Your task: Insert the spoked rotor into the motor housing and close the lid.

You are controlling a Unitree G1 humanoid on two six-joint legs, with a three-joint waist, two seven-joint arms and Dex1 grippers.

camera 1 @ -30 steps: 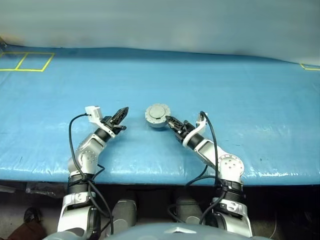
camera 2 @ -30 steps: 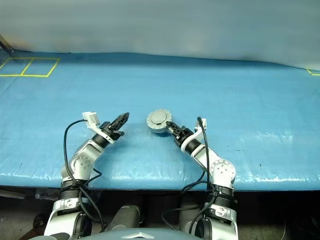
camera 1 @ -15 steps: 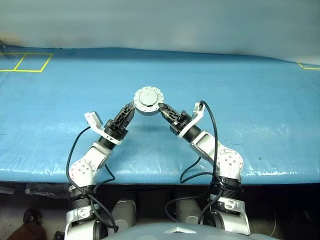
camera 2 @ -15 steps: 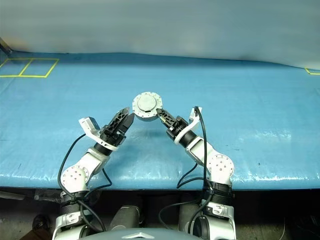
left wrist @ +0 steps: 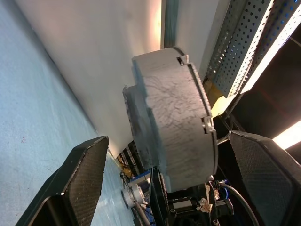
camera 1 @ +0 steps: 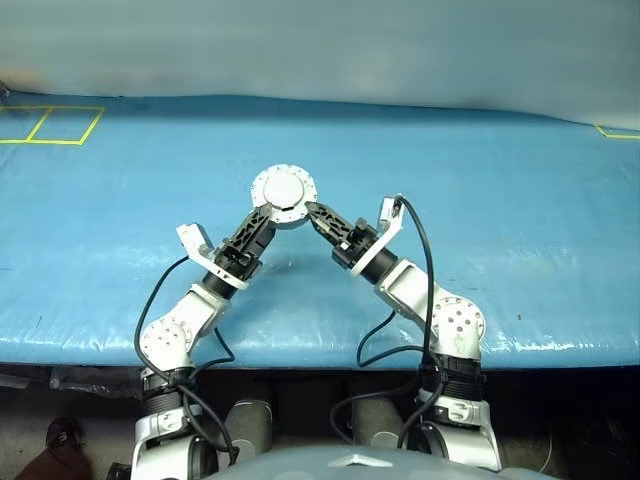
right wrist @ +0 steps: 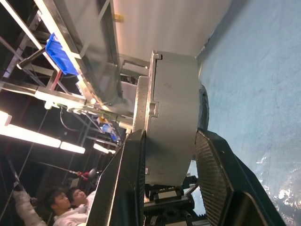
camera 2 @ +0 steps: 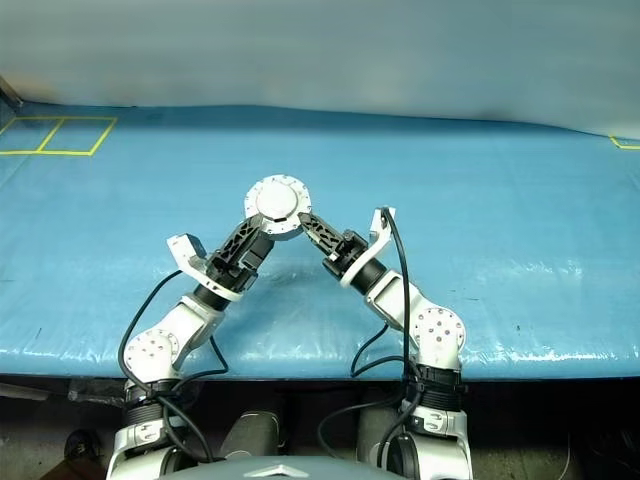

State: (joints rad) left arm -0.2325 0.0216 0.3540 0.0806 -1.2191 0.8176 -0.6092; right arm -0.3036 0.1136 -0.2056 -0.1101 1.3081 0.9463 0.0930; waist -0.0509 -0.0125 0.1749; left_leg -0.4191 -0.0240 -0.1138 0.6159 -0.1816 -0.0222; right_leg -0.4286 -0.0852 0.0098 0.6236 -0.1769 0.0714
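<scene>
Motor housing (camera 1: 284, 192) raised higher (one unit); two end effectors flanking.

**Matt metal, glossy sheet**

The motor housing (left wrist: 174, 122) looks like dull grey cast metal, faintly veined and rough. The fingers (left wrist: 84, 176) carry black, finely dimpled pads. The desk (camera 1: 500, 200) wears a wrinkled, shiny blue plastic sheet.
</scene>
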